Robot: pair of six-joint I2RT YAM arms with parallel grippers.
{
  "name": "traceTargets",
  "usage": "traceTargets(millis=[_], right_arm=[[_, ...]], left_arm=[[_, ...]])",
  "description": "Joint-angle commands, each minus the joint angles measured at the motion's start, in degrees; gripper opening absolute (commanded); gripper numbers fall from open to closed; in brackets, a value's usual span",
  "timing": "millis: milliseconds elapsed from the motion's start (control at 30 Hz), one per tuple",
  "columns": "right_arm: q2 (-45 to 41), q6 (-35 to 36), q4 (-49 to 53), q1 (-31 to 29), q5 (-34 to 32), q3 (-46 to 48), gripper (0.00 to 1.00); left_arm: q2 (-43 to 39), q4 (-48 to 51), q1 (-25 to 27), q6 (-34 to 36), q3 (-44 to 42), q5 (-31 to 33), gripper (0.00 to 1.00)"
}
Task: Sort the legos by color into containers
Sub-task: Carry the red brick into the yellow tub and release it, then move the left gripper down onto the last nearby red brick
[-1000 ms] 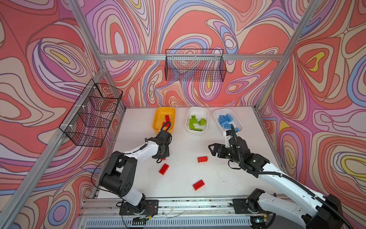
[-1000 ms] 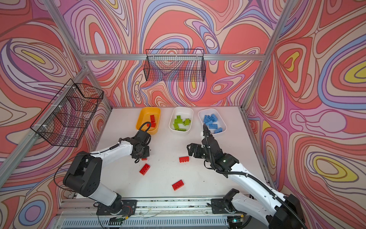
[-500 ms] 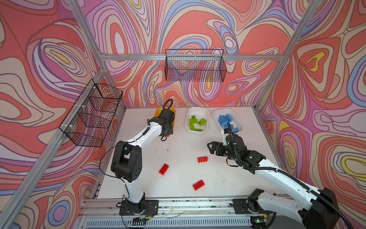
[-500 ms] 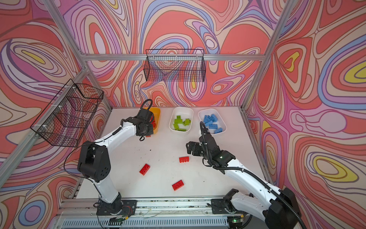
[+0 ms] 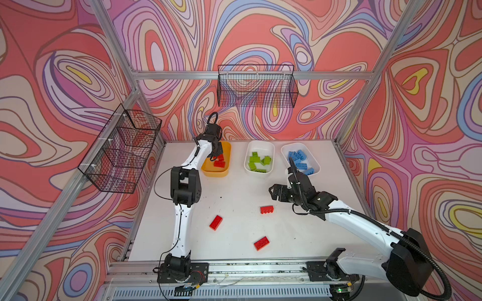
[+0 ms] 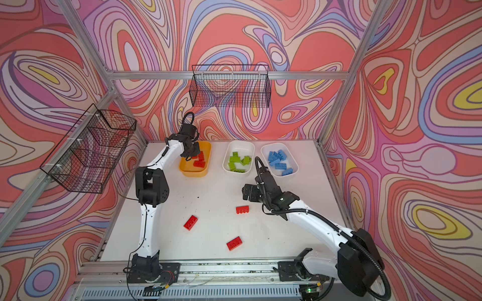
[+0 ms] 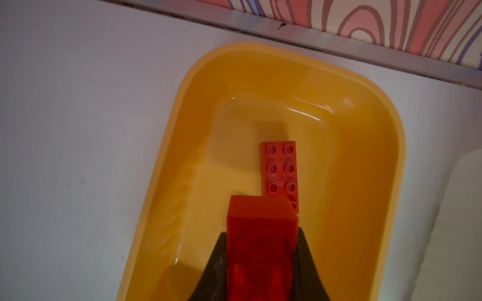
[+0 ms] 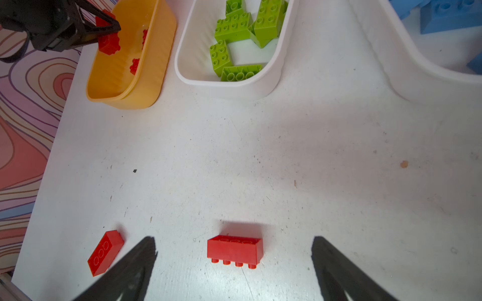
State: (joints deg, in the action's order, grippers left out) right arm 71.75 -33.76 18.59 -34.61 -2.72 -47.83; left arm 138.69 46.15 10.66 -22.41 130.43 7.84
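The left gripper [image 7: 260,232], clamped on a red lego [image 7: 260,216] low over the far-left yellow-orange tub [image 7: 365,130] and seemingly just clear of the lego inside [image 7: 280,166], should part its jaws gently there; the right gripper [image 8: 234,242] gapes wide over a tipped red lego [image 8: 234,251] on the surface [image 8: 287,156].

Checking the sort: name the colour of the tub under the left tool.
Yellow-orange tub, clearest in the left wrist view.
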Motion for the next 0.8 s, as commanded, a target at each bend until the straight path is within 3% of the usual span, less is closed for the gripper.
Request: traceTargets(millis=[0, 67, 133, 267, 467, 767], right_arm=[[1.58, 0.92, -1.37, -0.39, -0.04, -2.83, 0.98], [2.23, 1.06, -1.36, -0.37, 0.06, -3.66, 0.98], [2.60, 1.11, -1.50, -0.37, 0.34, -4.10, 0.98], [2.24, 1.11, -1.54, -0.37, 0.65, -4.29, 0.98], [-0.52, 0.58, -1.30, -0.39, 1.94, -2.87, 0.98], [-5.96, -0.42, -0.71, -0.46, 3.50, 0.97, 0.98]], left_arm=[[3.38, 5.29, -0.62, 1.24, 5.40, -1.01, 0.36], [3.71, 5.27, -0.81, 1.19, 6.24, -2.04, 0.50], [2.38, 5.11, -0.81, 0.68, 5.41, -2.75, 0.57], [-3.36, 3.02, -0.66, -0.23, -1.12, -4.99, 0.60], [-20.83, -5.15, 2.28, -0.92, -24.89, -3.93, 0.60], [-48.28, -10.54, 11.18, -2.91, -61.50, 0.62, 0.59]])
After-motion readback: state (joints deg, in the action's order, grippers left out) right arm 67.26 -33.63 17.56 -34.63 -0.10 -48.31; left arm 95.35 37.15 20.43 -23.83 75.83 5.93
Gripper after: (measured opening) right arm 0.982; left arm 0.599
